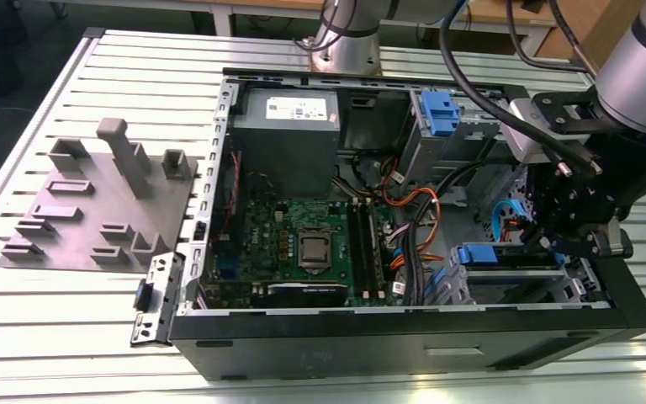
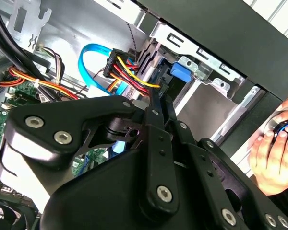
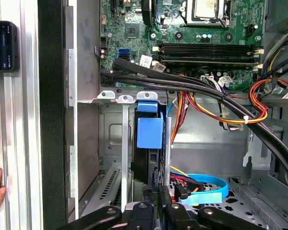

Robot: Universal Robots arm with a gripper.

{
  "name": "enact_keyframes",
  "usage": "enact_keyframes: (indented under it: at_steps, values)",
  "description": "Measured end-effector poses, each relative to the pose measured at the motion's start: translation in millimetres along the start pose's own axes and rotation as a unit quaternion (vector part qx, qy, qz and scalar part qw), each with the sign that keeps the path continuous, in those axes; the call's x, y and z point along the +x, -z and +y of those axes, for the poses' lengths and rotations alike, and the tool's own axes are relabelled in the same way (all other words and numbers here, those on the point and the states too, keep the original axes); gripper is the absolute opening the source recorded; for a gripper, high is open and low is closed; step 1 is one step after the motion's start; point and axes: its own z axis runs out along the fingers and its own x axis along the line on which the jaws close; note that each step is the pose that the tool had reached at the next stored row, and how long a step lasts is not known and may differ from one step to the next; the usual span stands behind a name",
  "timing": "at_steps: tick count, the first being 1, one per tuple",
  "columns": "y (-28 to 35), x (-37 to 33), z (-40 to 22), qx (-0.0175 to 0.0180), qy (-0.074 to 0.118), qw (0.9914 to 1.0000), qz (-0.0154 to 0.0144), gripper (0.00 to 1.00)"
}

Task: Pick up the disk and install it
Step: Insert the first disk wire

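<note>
your gripper [image 1: 548, 240] sits low inside the open computer case [image 1: 413, 337], at the exterior view's right, down by the drive bay [image 1: 514, 282] near the case's front corner. the jaws are nearly closed.

in the first wrist view, the disk [image 3: 151, 160] stands on edge in the metal bay just ahead of your gripper [image 3: 156, 211], a dark slab with its blue plastic rail [image 3: 149, 132] facing the camera and silver bay walls on either side. in the exterior view the same blue piece [image 1: 491, 254] shows at the top of the bay, right beside the gripper's black links.

a light blue data cable [image 3: 206, 189] and a bundle of red, yellow and orange power wires [image 2: 129, 74] lie close to the gripper. the green motherboard [image 1: 300, 244] fills the middle of the case, with the grey power supply [image 1: 289, 126] at the far end.

a grey fixture tray [image 1: 98, 206] rests on the slatted desk [image 1: 31, 320] at the exterior view's left. a person's hand [image 2: 273, 153] shows outside the case in the second wrist view.
</note>
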Motion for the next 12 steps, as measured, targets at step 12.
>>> enact_keyframes:
  at_steps: [12]
  values:
    - [-0.4,-0.1,0.1,-0.0009,0.000,1.00000,0.0000,0.16]
